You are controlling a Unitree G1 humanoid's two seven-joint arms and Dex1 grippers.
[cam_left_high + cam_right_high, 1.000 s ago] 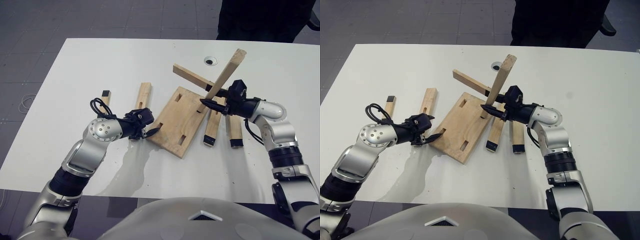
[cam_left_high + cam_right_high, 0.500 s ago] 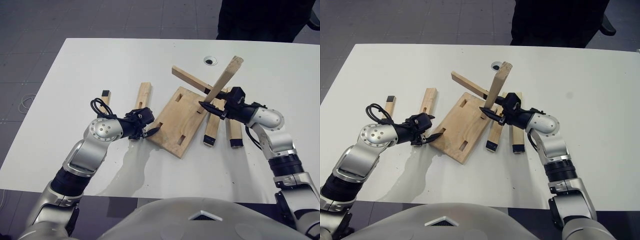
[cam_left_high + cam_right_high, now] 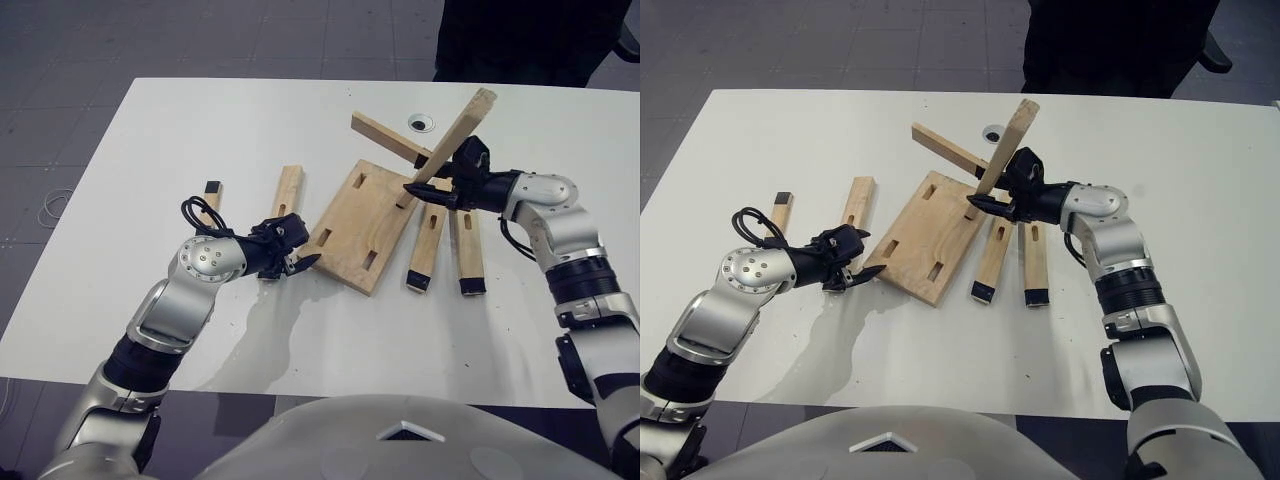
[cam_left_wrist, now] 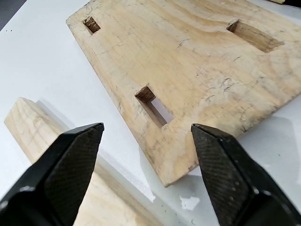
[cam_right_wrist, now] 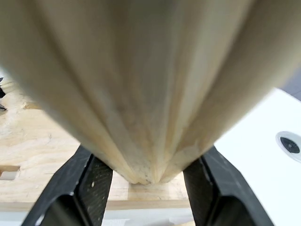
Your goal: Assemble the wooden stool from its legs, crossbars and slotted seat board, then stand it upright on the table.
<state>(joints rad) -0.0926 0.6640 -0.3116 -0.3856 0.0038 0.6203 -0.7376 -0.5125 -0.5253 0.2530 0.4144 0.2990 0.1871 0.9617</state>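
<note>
At the middle of the white tabletop (image 3: 150, 140) lies the slotted seat board (image 3: 360, 228), turned askew. At its 1 o'clock corner the right gripper (image 3: 418, 190) is clamped on a wooden leg (image 3: 455, 135), which leans up toward 1 o'clock with its lower end at the board's far slot (whether it is seated there is hard to tell). A crossbar (image 3: 385, 137) meets this leg and sticks out toward 10 o'clock. At the board's 8 o'clock corner the left gripper (image 4: 148, 155) is spread wide, that corner showing between its fingers (image 4: 70, 165). Two more legs (image 3: 427, 245) and (image 3: 468, 255) lie flat at 3 o'clock of the board, black-capped ends nearest the robot. Two wooden pieces (image 3: 287, 195) and (image 3: 211, 193) lie at 9 o'clock.
</note>
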